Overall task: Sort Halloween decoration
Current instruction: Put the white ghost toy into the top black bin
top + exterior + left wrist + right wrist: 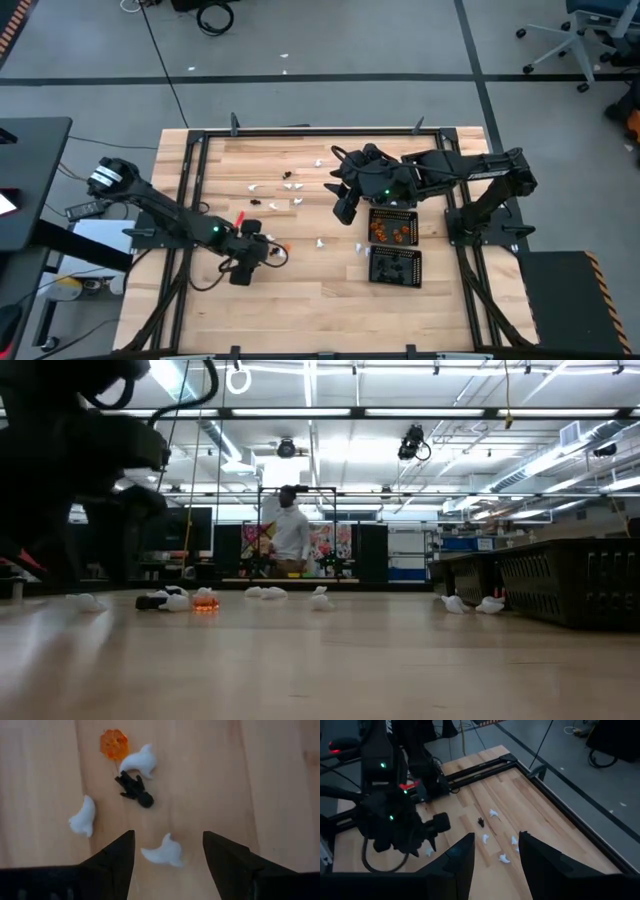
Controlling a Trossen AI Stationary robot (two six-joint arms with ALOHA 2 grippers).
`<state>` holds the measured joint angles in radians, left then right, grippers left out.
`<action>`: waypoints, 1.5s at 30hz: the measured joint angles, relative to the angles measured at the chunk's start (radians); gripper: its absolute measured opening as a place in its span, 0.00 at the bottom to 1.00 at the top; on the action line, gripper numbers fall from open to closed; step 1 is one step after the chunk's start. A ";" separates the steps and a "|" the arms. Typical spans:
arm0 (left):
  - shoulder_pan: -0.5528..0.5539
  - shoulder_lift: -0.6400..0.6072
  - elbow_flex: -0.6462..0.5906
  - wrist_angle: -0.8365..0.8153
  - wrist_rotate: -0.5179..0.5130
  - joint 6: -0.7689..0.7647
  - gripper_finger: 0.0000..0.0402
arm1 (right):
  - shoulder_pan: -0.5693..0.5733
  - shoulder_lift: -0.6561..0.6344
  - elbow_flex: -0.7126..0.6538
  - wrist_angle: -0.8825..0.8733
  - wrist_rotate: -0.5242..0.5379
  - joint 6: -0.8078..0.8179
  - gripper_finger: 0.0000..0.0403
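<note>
Halloween decoration bits are scattered over the wooden table point(300, 310), mostly in a loose patch between the two arms. Under the left gripper point(169, 851) I count five: three white ghosts, with one ghost point(164, 852) lying right between the fingers, which are spread apart and not touching it, plus one black figure point(135, 789) and one orange pumpkin point(114, 744) just beyond. The black figure touches the farthest ghost point(141, 761).

From above, more white pieces point(262, 187) and a couple of black ones point(291, 184) sit toward the far side of the table.

Two black mesh trays point(393, 226) sit one behind the other on the right; one holds orange pieces point(386, 231), the other dark ones.

The right gripper point(496, 849) hangs above the table near the trays, fingers apart, nothing in them.
</note>
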<state>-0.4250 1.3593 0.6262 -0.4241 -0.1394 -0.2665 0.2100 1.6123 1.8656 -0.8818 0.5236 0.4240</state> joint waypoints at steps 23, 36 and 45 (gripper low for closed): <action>0.008 0.112 0.002 0.008 0.014 -0.058 0.37 | 0.000 0.000 0.000 0.029 -0.028 0.009 0.39; 0.008 0.113 0.001 0.020 0.003 -0.083 0.18 | 0.000 0.000 0.000 0.029 -0.028 0.026 0.39; 0.008 0.105 0.012 0.015 0.010 -0.129 0.17 | 0.000 0.000 0.000 0.030 -0.028 0.029 0.39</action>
<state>-0.4169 1.4642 0.6385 -0.4087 -0.1295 -0.3959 0.2100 1.6123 1.8656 -0.8520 0.4957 0.4526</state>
